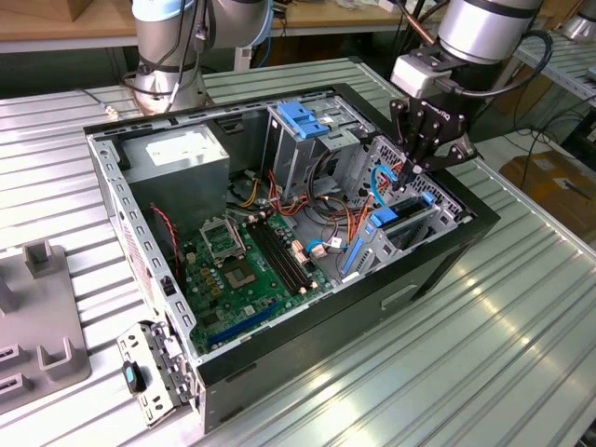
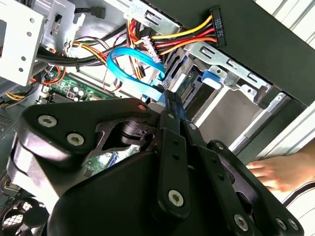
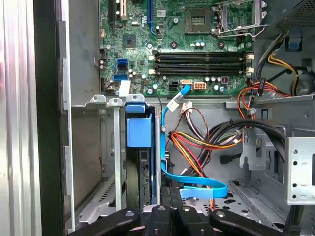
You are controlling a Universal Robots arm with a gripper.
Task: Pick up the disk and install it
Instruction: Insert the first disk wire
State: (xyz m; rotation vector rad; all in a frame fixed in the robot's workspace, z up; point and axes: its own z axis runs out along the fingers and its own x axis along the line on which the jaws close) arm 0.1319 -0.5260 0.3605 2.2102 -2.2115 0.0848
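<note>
while the arm hung over the front end of the open black metal computer case [image 1: 438, 261], its black two-finger gripper [image 1: 408, 179] pointed down into the drive bay. the fingertips [image 2: 170, 113] were pressed together, and nothing i could make out was pinched between them. just beside those tips curled a flat bright blue data cable [image 3: 216, 188], and near it ran a loose bundle of red, yellow and orange power wires [image 3: 197, 140].

the disk [image 3: 136, 129], a flat drive clipped in a bright blue plastic carrier frame, stood on edge in a slot of the grey sheet-metal drive cage [image 3: 114, 147]. it was just beside the gripper and not in its grasp. whether it sat fully home i could not tell. beyond the cage lay the green motherboard [image 3: 197, 39]. in the second wrist view a person's hand [image 2: 278, 172] lay near the case's outer wall.

the likeliest trouble, as i judged it, was the blue cable. any sideways or upward move could hook its loop and drag the connector. a push landing off the carrier's middle might cock the disk against the cage rails and jam it. the hand so near the case was also at risk from a sudden swing of the arm.
</note>
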